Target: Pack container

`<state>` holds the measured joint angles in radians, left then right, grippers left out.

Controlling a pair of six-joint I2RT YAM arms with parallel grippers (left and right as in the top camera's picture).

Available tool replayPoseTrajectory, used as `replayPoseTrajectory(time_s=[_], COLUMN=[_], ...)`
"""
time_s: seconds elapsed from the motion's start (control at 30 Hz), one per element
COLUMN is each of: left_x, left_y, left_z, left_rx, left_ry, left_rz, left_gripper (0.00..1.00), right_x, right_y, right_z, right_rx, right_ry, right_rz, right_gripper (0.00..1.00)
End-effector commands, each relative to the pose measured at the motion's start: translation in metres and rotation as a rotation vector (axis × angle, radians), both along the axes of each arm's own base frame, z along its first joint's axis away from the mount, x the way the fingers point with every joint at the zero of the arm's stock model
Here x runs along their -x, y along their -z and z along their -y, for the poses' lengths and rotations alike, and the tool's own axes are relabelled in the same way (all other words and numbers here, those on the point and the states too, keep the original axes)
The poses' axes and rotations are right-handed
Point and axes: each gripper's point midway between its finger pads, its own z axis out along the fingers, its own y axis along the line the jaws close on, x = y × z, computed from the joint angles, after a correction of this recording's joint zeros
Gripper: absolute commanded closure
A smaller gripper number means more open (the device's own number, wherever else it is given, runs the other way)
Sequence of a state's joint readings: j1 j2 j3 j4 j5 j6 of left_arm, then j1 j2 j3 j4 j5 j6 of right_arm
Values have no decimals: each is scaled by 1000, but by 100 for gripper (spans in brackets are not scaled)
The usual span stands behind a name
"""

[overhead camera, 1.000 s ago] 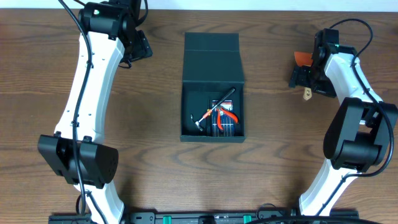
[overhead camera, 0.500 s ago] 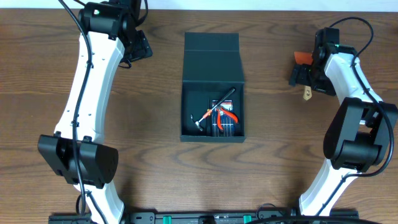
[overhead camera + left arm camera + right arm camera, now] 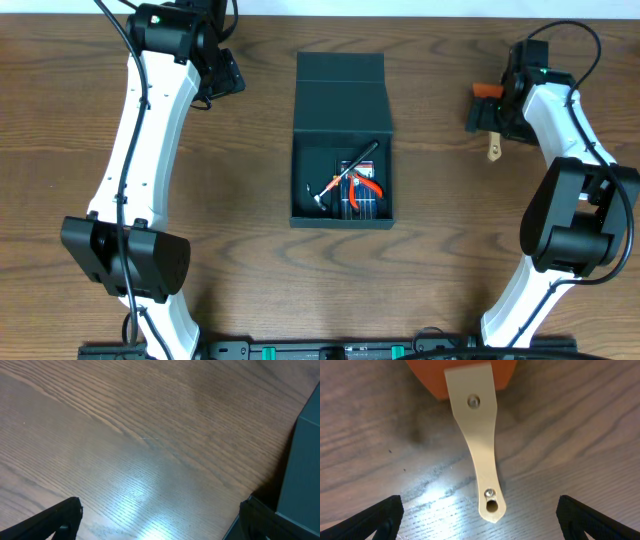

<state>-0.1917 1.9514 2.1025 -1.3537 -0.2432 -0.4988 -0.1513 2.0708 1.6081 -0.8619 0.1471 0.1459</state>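
Two open claws, nothing held. The left gripper (image 3: 157, 521) hovers over bare table (image 3: 240, 200), jaws apart, near the container (image 3: 340, 92). The container sits mid-table, its lid flapped back and pliers (image 3: 366, 186) among the tools inside. The right gripper (image 3: 480, 519), jaws also wide, hangs over a scraper (image 3: 474, 435) well right of the box. Likely risks: the thin, flat handle slips or pivots when pinched, the fingertips scrape the wood, or the carried scraper catches the box wall.
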Motion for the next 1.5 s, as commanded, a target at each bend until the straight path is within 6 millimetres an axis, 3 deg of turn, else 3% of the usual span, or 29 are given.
replayPoseTrajectory(time_s=[0.0, 0.17, 0.57, 0.97, 1.07, 1.17, 1.33, 1.47], left_x=[0, 0, 0, 0, 0, 0, 0, 0], left_y=[-7, -7, -7, -7, -7, -7, -7, -7], left_z=[-3, -3, -3, -3, -3, -3, -3, -3], left_rx=[-3, -3, -3, -3, -3, -3, -3, -3], left_ry=[-19, -19, -19, -19, -19, -19, -19, -19], left_rz=[20, 20, 20, 20, 20, 20, 20, 20], left_gripper=[2, 2, 1, 1, 1, 1, 2, 1], right_x=[-9, -2, 21, 16, 16, 15, 17, 18], right_y=[-11, 6, 80, 86, 86, 86, 86, 86], right_z=[4, 6, 6, 4, 4, 4, 4, 4], right_rx=[16, -47, -145, -137, -136, -136, -137, -135], right_ry=[-58, -92, -82, -91, -91, -91, -90, -90], right_rz=[25, -23, -191, -189, -188, -186, -192, -197], right_gripper=[1, 1, 1, 2, 16, 40, 42, 62])
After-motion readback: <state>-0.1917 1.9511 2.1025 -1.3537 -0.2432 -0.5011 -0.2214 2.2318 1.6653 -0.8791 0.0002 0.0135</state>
